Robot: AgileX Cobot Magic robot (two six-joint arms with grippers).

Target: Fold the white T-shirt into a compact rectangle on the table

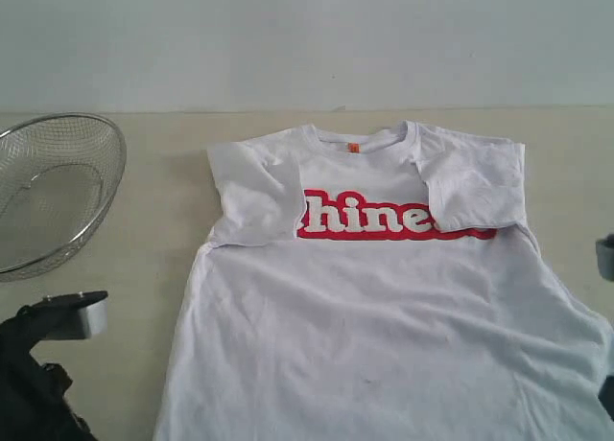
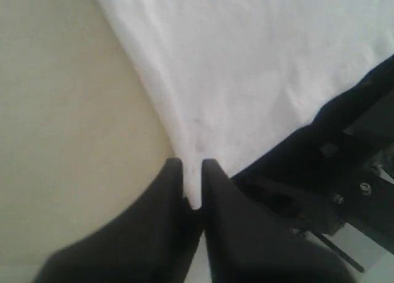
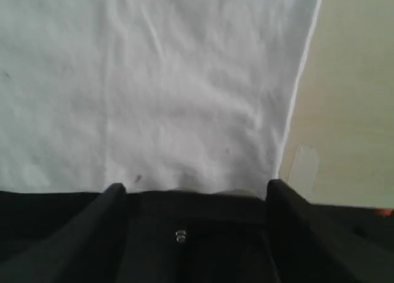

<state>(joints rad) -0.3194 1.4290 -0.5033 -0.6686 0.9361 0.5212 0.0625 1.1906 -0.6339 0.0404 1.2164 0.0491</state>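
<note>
A plain, pale grey-white wall (image 1: 307, 38) fills the far side of the scene, bare and evenly toned from left to right. It meets the far edge of a wide worktop (image 1: 163, 173) in a straight horizontal line. The worktop is pale beige and matte, with faint specks, and runs past the picture on the left, the right and the near side. In the right wrist view a small, paler patch (image 3: 304, 166) lies on its surface. The light is soft and diffuse, and shadows are weak with blurred edges.
</note>
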